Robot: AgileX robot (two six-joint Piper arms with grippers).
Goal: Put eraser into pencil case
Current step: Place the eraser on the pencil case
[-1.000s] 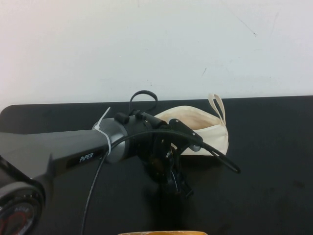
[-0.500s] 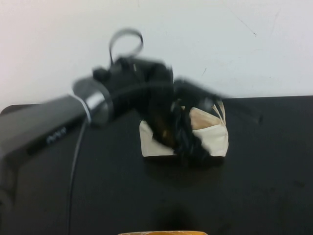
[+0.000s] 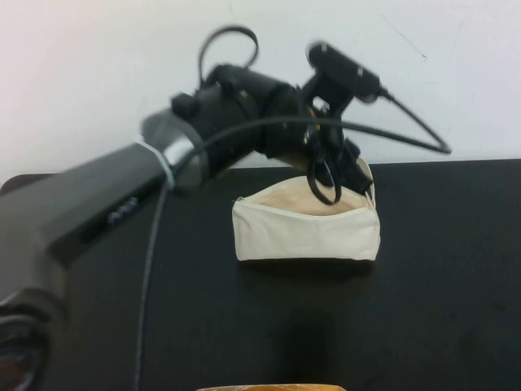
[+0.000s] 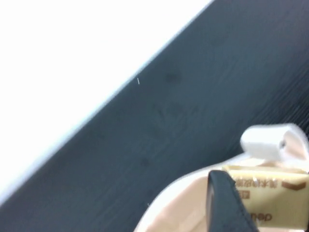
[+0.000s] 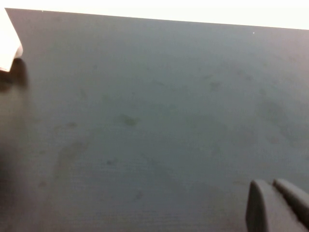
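The cream-white pencil case [image 3: 305,232] lies on the black table with its zip open and its loop strap at the right end. My left gripper [image 3: 326,183] hangs over the pouch's open mouth, fingers pointing down into it. In the left wrist view the tan-yellow eraser [image 4: 270,195] with dark markings sits against a black finger [image 4: 224,200], above the beige lining [image 4: 178,212]; the strap [image 4: 270,142] is just beyond. My right gripper [image 5: 277,205] shows only in the right wrist view, fingers together over bare table.
The black table [image 3: 440,309] ends at a white wall behind the pouch. A tan object [image 3: 269,388] peeks in at the front edge. A pale corner [image 5: 7,48] shows at the edge of the right wrist view.
My left arm has risen from low in front of the pouch and swung back and up, so the gripper now hangs over the pouch's opening. The pouch's front is now uncovered.
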